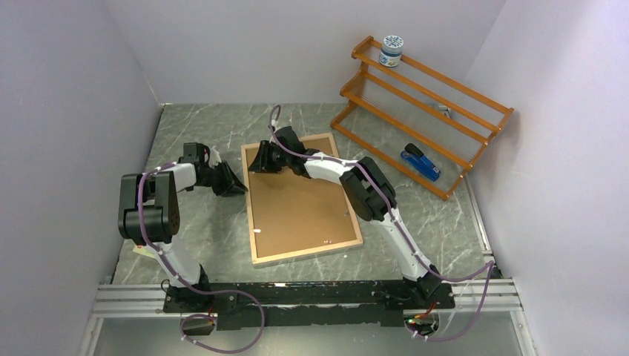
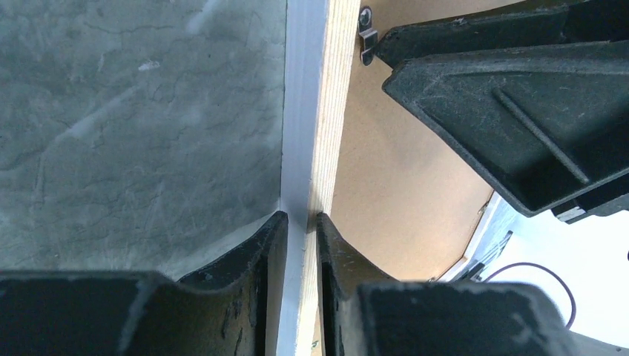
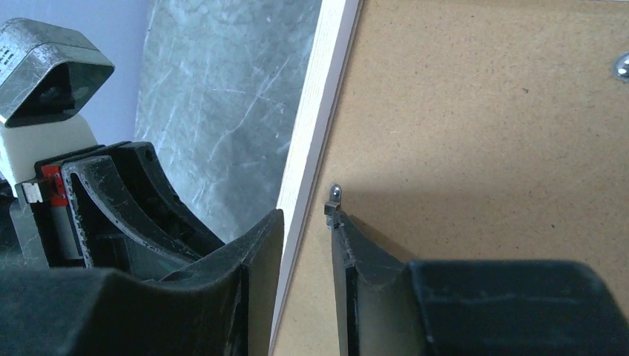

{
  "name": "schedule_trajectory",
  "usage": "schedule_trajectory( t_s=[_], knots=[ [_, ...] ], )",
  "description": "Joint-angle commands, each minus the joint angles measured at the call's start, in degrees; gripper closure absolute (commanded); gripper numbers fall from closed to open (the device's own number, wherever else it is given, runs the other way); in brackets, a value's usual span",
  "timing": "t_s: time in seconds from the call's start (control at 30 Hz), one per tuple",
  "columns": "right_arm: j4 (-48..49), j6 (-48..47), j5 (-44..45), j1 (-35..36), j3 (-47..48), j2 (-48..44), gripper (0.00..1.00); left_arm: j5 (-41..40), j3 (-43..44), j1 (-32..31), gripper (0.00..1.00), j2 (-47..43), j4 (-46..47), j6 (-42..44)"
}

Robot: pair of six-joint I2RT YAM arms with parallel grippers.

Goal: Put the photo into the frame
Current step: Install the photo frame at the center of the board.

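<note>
The frame point(image 1: 249, 215) lies face down on the table, wood back rim up, with the brown hardboard backing panel point(image 1: 300, 208) set in it. The photo is hidden. My left gripper point(image 1: 239, 185) is shut on the frame's left rim point(image 2: 319, 111), one finger on each side, and shows in the left wrist view point(image 2: 300, 216). My right gripper point(image 1: 256, 165) is partly closed at the frame's far left corner. In the right wrist view point(image 3: 305, 215) it straddles the rim point(image 3: 319, 111), its inner fingertip touching a small metal clip point(image 3: 334, 196) on the backing point(image 3: 482, 133).
An orange wooden rack point(image 1: 423, 96) leans at the back right, with a white jar point(image 1: 391, 51) on its top shelf and a blue stapler point(image 1: 420, 163) on its lowest. White walls close in the left, back and right.
</note>
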Motion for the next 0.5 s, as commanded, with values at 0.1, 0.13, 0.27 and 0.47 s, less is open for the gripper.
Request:
schedule_trajectory(
  t_s=[0.1, 0.13, 0.27, 0.47],
  knots=[
    [0.98, -2.35, -2.87, 0.18, 0.72, 3.02, 0.66, -2.42, 1.19, 0.02, 0.76, 2.33, -3.5, 2.88],
    [1.25, -2.46, -3.26, 0.19, 0.84, 3.25, 0.66, -2.54, 1.27, 0.03, 0.76, 2.49, -3.68, 2.96],
    [2.12, -2.89, -3.42, 0.22, 1.13, 4.16, 0.65, -2.68, 1.53, 0.03, 0.76, 2.92, -4.38, 3.06],
    [3.22, -3.01, -0.58, 0.38, 0.91, 4.7, 0.65, -2.59, 1.48, 0.09, 0.77, 3.19, -5.23, 3.41]
  ],
)
